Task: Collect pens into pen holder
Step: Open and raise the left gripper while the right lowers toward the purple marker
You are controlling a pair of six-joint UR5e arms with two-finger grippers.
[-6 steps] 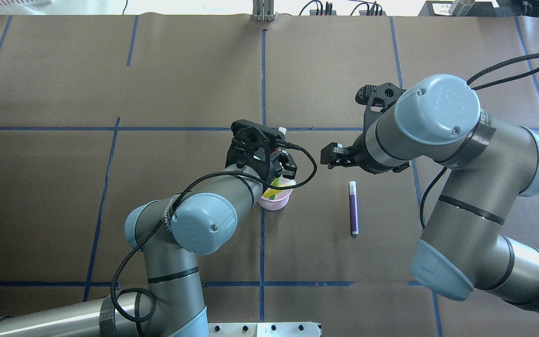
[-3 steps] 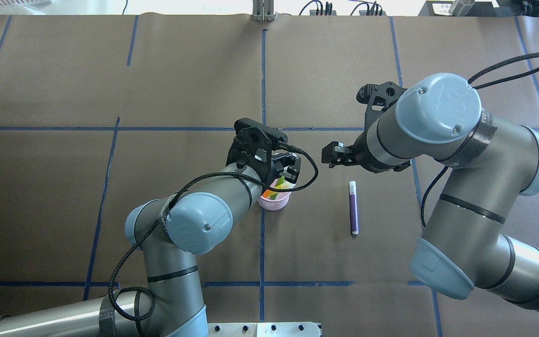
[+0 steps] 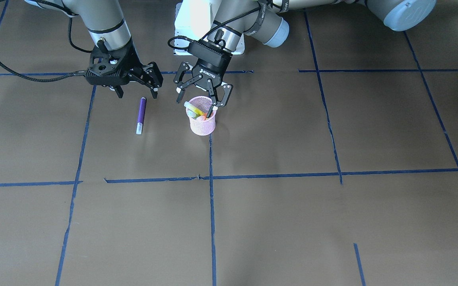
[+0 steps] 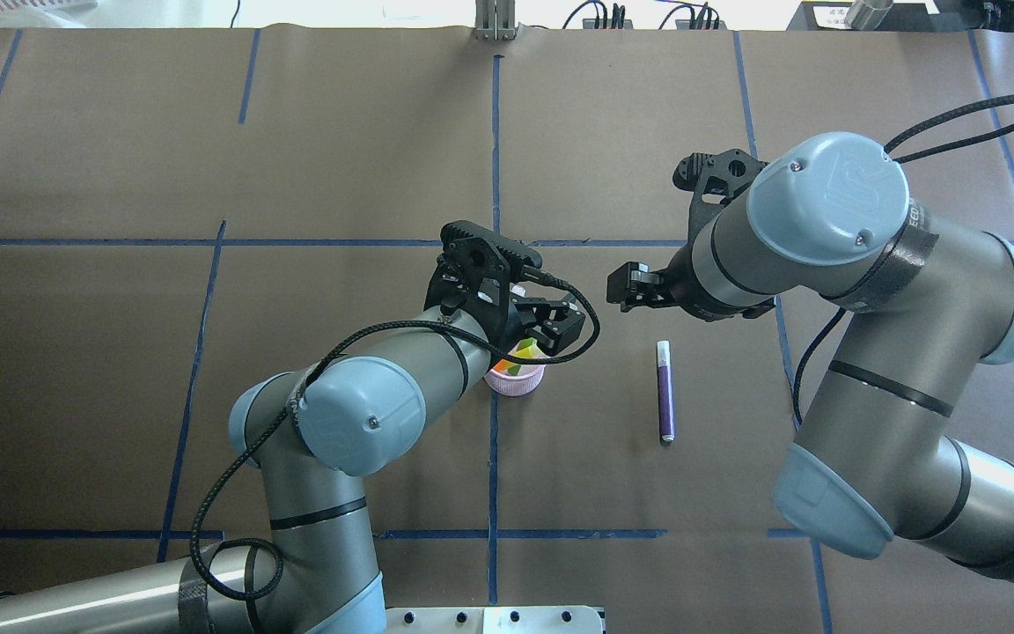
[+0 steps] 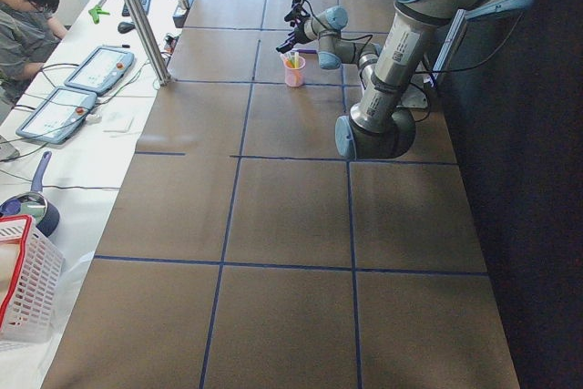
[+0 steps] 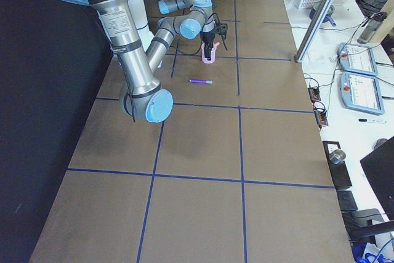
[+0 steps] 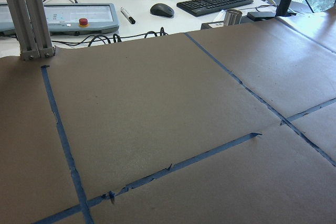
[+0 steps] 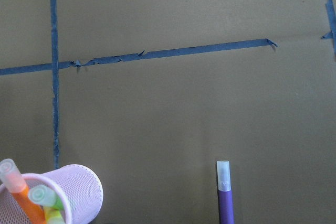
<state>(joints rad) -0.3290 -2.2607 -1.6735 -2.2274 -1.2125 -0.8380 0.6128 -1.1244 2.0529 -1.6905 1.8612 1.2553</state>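
Observation:
The pink mesh pen holder (image 3: 202, 123) stands upright near the table's middle, also in the overhead view (image 4: 516, 380) and the right wrist view (image 8: 79, 182). Yellow (image 3: 194, 109), orange (image 8: 23, 198) and green (image 8: 44, 200) pens lean inside it. My left gripper (image 3: 199, 101) hangs open and empty just above its rim, also in the overhead view (image 4: 553, 326). The purple pen (image 3: 141, 113) lies flat on the table beside the holder, also in the overhead view (image 4: 665, 396). My right gripper (image 3: 151, 85) is open and empty, just above the pen's capped end.
Blue tape lines cross the brown paper table cover. A metal post (image 4: 494, 22) stands at the far edge. Beyond it is a desk with teach pendants (image 7: 58, 17), a keyboard and a seated person. The robot's white base plate (image 3: 197, 24) is at the near edge.
A pale pen cap that showed beyond my left gripper one second ago is gone. The left gripper's fingers have spread wider over the holder. The right arm has barely shifted.

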